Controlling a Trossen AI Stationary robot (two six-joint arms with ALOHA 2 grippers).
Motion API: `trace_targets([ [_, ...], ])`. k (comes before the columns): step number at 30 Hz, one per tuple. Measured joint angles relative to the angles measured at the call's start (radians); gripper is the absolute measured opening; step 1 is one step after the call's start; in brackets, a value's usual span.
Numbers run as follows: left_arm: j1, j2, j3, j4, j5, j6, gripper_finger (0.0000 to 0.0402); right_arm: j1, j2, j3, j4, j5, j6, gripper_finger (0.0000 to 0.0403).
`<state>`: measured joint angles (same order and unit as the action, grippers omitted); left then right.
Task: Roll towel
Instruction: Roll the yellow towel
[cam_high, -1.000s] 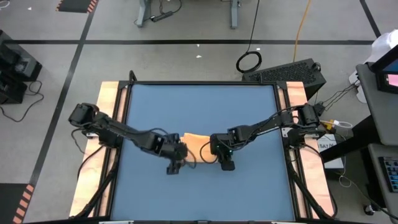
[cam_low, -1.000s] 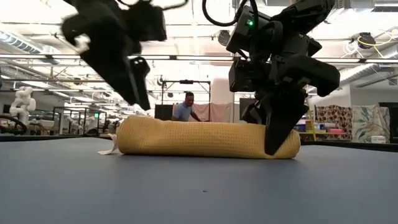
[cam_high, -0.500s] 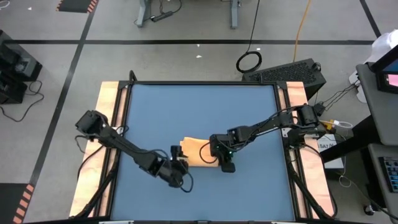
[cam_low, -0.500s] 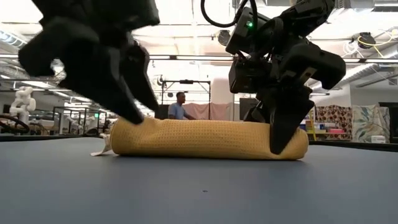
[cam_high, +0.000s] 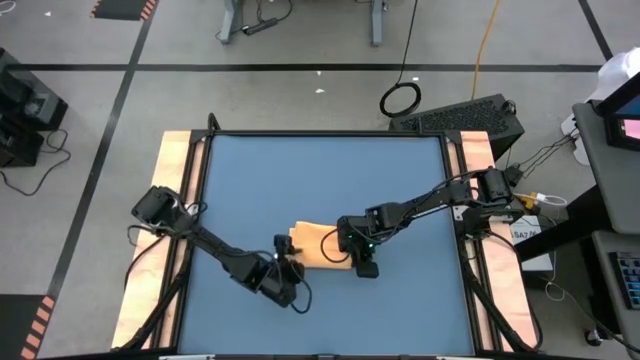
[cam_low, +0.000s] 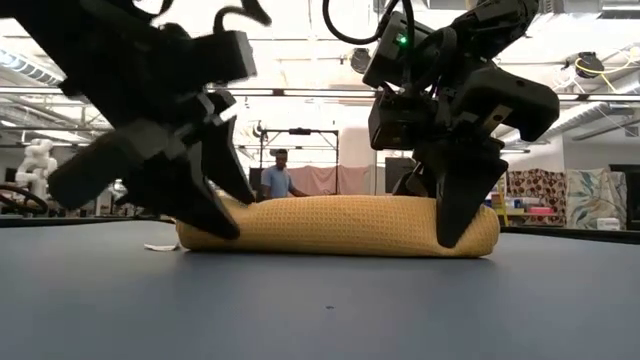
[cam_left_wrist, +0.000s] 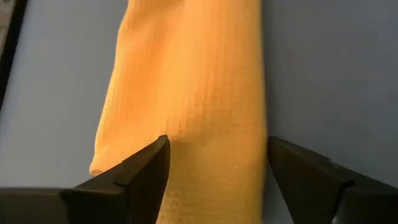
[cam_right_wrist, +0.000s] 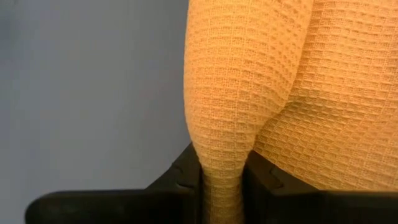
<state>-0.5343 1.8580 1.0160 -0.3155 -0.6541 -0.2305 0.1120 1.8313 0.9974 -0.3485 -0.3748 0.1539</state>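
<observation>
Left gripper (cam_high: 284, 262): low at the left end of the towel, its two fingers (cam_left_wrist: 140, 171) spread wide with the roll's end lying between them; whether the pads press the cloth cannot be told.
Towel (cam_low: 340, 224): orange-yellow waffle-weave cloth, rolled into a log lying on the blue table (cam_high: 320, 180), near the middle, between the two grippers; a small white tag (cam_low: 160, 246) pokes out on the table at its left end.
Right gripper (cam_high: 362, 258): at the right end of the roll, fingers (cam_right_wrist: 180, 180) drawn close together and pinching a narrow fold of the towel between them.
Background: a person (cam_low: 272, 180) stands far behind the table in the low view.
</observation>
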Motion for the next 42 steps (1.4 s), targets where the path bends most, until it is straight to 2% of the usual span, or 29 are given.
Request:
trace_targets([
  [6, -0.04, 0.0, 0.026, 0.055, -0.017, -0.002, 0.0305, 0.0, 0.0, 0.0, 0.0, 0.001, 0.0, 0.0054],
  [13, 0.012, 0.002, -0.001, 0.019, -0.02, -0.036, 0.0375, 0.001, -0.001, 0.0, 0.0, 0.002, 0.001, 0.0054],
  [17, 0.046, 0.002, -0.001, 0.025, 0.09, -0.003, 0.0374, 0.001, -0.001, 0.0, -0.001, 0.003, 0.0, 0.0054],
  [20, 0.076, 0.002, -0.001, 0.028, 0.136, 0.001, 0.0337, 0.001, -0.001, 0.0, -0.001, 0.003, -0.005, 0.0054],
  [28, 0.139, 0.002, -0.001, 0.028, 0.235, 0.04, 0.0173, 0.002, -0.002, 0.002, -0.026, 0.003, -0.025, 0.0055],
  [34, 0.215, -0.003, 0.001, 0.033, 0.413, 0.047, 0.0077, 0.002, -0.012, 0.003, -0.058, 0.006, -0.012, 0.0075],
  [38, 0.265, -0.011, 0.003, 0.033, 0.522, 0.026, 0.0034, 0.004, -0.054, 0.009, -0.123, 0.051, -0.008, 0.0116],
  [42, 0.307, -0.026, 0.001, 0.032, 0.635, 0.026, 0.0029, 0.03, -0.131, 0.018, -0.204, 0.183, -0.022, 0.0159],
])
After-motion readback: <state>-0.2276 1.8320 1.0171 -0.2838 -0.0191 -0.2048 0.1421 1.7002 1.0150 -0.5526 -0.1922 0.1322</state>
